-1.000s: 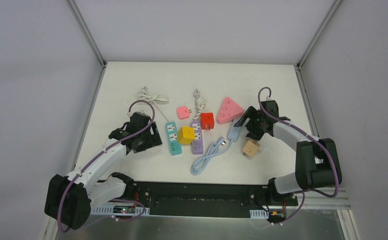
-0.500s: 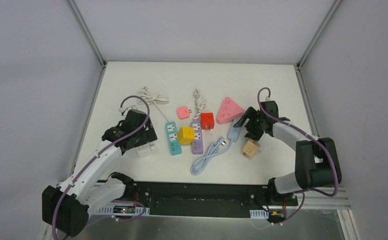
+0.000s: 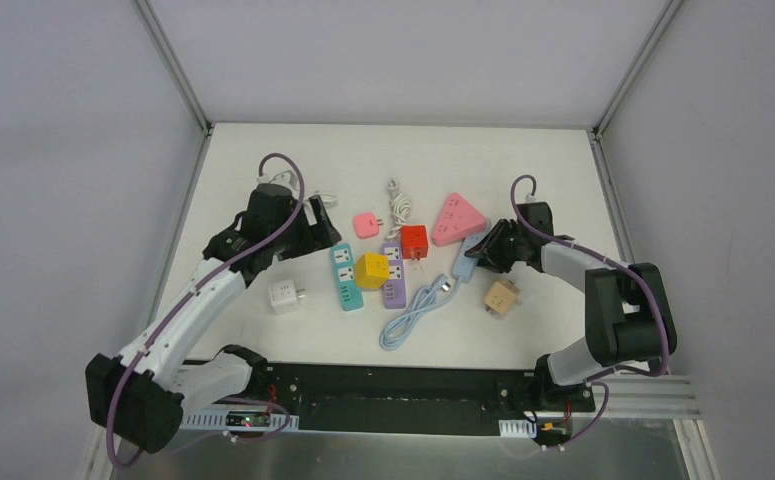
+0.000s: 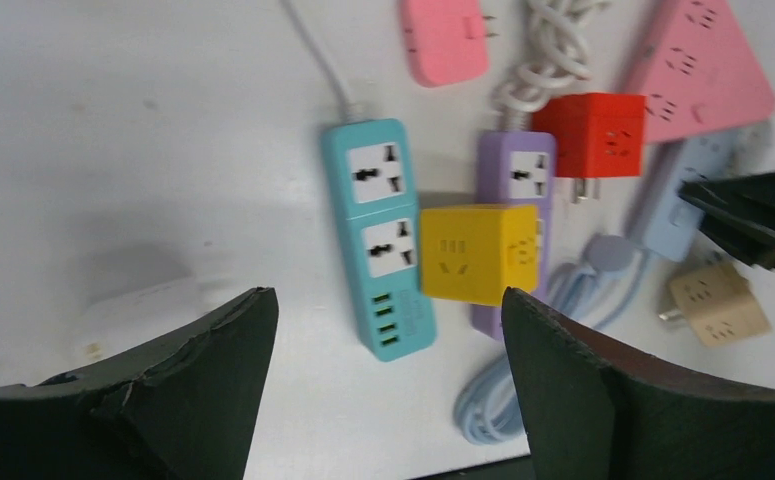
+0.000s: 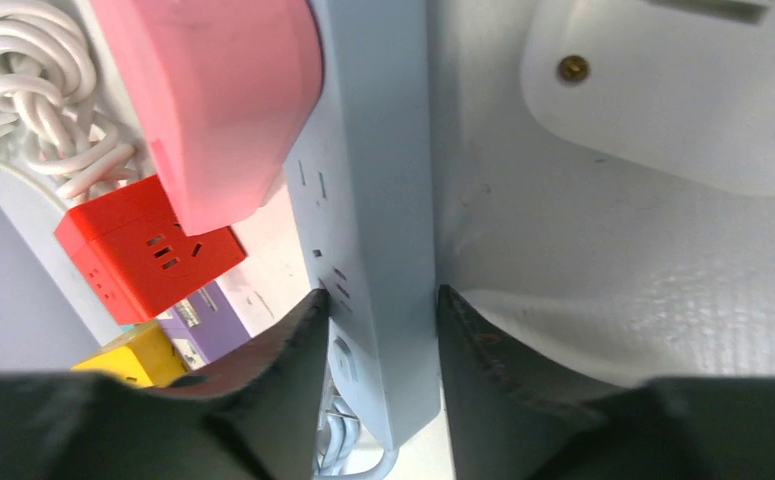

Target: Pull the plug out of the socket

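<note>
**Watch Out for a Strip That Comes Up Too**

Look at the left tool (image 4: 385, 305): wide apart, holding nothing, hanging to the left of the blue-green strip (image 4: 378, 240) and the yellow plug (image 4: 480, 253). Look at the right tool (image 5: 378, 300): clamped tight on both sides of the pale blue strip (image 5: 373, 200). Find the yellow plug sitting partly on the purple strip (image 4: 516, 170), right beside the blue-green one. Likely pushed into the purple strip, but hard to tell for sure. Find a white plug (image 3: 284, 296) lying loose on the surface (image 4: 113, 150), left of the blue-green strip and touching nothing.

Now for what could go wrong. Grabbing the yellow plug and pulling may lift the purple strip too, with no hold on that strip. Could drag the blue-green strip along as well, being so close. Coming down crooked could bump the red plug (image 4: 591, 133) or shove the strips sideways. Squeezing only a corner of the yellow plug could let it slip out. Best to keep the purple strip steady, grip the plug by its flat sides, and pull straight up.
</note>
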